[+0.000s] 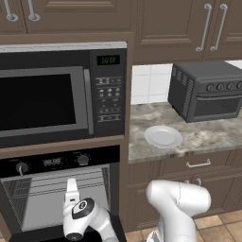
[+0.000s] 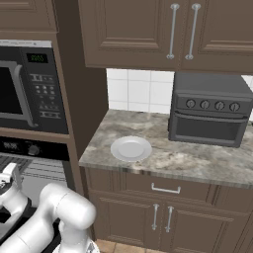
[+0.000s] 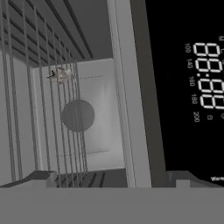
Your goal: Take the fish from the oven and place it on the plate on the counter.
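- The oven (image 1: pixel 56 194) is the landmark here: wide black built-in one under the microwave (image 1: pixel 61 94), door down, pale grey box inside with thin wire racks (image 3: pixel 39 109) running across it.
- The gripper (image 1: pixel 72 189) hangs right at the oven's mouth, pointing in. Its two dark tips sit at opposite bottom corners of the hand view, so the jaws are spread wide with nothing between them.
- The fish (image 3: pixel 60 75) is deep inside the oven, up by the back wall, on the far end of a rack. From the hand camera it lies ahead of the claw and off toward the rack side, away from the lit display (image 3: pixel 208 74).
- It's tiny and blurry, a jagged speckled beige-tan lump. Can't honestly tell which way its long axis runs from this far out.
- My guess is the next move is a straight reach into the oven, then lining the jaws across the fish's narrow width. Thin wires close around it look like the thing to snag on.
- Right of the oven, the plate (image 1: pixel 163 136) sits on the counter (image 1: pixel 208 137): round, shallow, smooth white, nothing on it. Counter is mottled grey-beige stone over brown wood drawers.
- Further right from the oven, a boxy dark grey toaster oven (image 1: pixel 205 90) stands behind the plate, well apart from it.
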